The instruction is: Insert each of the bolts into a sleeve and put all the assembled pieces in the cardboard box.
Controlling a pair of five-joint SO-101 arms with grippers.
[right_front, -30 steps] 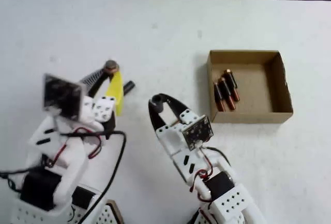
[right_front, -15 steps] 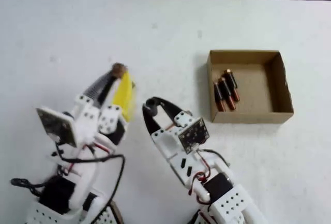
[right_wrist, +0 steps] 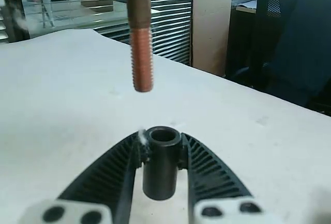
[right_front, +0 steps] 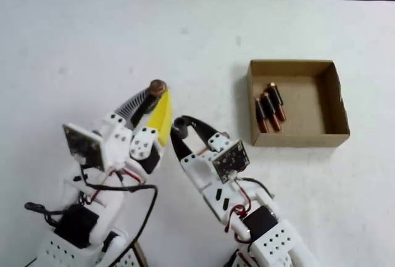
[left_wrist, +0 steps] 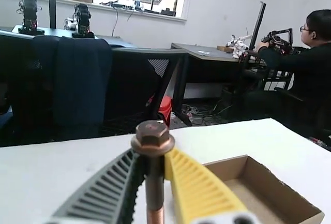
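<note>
We're seeing the left end effector (right_front: 154, 92) clenching a bolt (right_front: 157, 86) just under its head, w/ 1 finger grey & ribbed and the other yellow & ribbed. In the left wrist view the bolt (left_wrist: 153, 193) is standing upright. It's showing a dull brownish hex head w/ a flange on top & a coppery shank running down between the fingers.

The right end effector (right_front: 181, 126), w/ 2 black ribbed fingers, is grasping a sleeve (right_front: 183, 121). In the right wrist view the sleeve (right_wrist: 161, 164) is looking like a short, dark, smooth cylinder, upright, w/ its round bore facing up. The bolt (right_wrist: 140, 53) is hanging there w/ its threaded copper tip higher than the sleeve's mouth & apart from it.

The cardboard box (right_front: 337, 91), brown, square & open-topped, is sitting on the white counter (right_front: 185, 32), to the right of both arms. 3 assembled pieces (right_front: 270, 108) are lying side by side in it near its left wall, dark sleeves w/ coppery ends.
</note>
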